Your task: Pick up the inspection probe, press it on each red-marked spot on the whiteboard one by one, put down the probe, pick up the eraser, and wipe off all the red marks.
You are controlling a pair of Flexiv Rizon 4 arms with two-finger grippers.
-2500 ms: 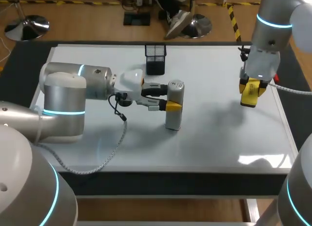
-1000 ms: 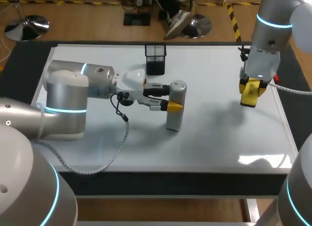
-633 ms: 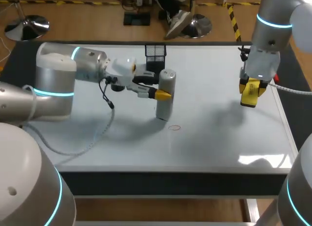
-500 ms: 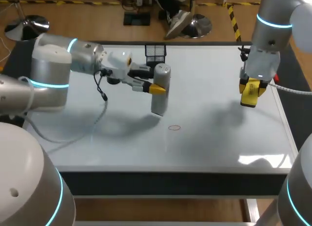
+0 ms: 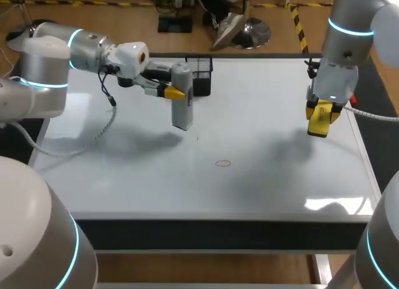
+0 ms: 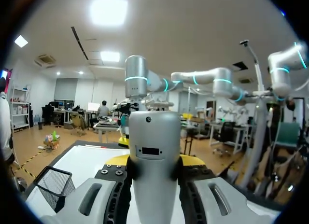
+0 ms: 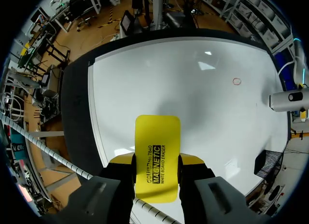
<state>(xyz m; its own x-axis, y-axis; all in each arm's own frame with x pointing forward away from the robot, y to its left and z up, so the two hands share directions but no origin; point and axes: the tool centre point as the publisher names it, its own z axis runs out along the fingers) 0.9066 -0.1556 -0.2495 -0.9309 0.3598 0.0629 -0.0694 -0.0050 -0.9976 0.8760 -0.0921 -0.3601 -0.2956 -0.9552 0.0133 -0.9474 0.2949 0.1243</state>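
The left gripper (image 6: 154, 161) is gripping the inspection probe (image 6: 153, 137), a grey cylinder standing upright between the fingers, with a yellow tip (image 6: 117, 160) pressing on it from either side. The probe's lower end is hanging under the gripper and seems to be clear of the whiteboard (image 5: 280, 177), though actual contact is hard to judge. Just beside this gripper, on its far side, a black mesh basket (image 5: 201, 74) is sitting on the board. Farther off, toward the robot and a little to the right of the probe, a small red ring mark (image 5: 223, 163) is showing on the white surface, well apart from the probe's tip.

The right gripper (image 7: 157, 161) is clamping the yellow eraser (image 7: 157, 137) flat between its two fingers, the eraser jutting out ahead of them. It is hovering above the board near its right edge. The red ring is lying well to the left of the eraser.
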